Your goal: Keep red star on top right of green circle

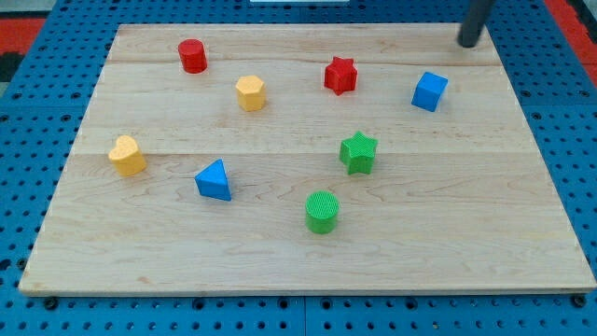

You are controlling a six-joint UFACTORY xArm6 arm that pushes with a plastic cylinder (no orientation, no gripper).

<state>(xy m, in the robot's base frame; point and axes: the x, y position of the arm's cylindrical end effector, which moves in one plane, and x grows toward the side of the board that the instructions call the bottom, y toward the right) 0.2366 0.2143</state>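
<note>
Landmark taken: green circle (322, 211), seated low on wooden bench (485, 233).

Red star (340, 75) found well above circle, slightly toward view's right — apart from it.

Green star (358, 152) placed between the two, just up-right of circle.

Blue cube (429, 91) seen further up-right; blue triangle (215, 180) up-left; yellow heart (127, 155) far left; yellow hexagon (250, 92) and red cylinder (192, 55) well up-left.

My tip (466, 42) located far up-right of circle, at bench's top edge — no block touched. No pincer fitted; open or closed state cannot be told.
</note>
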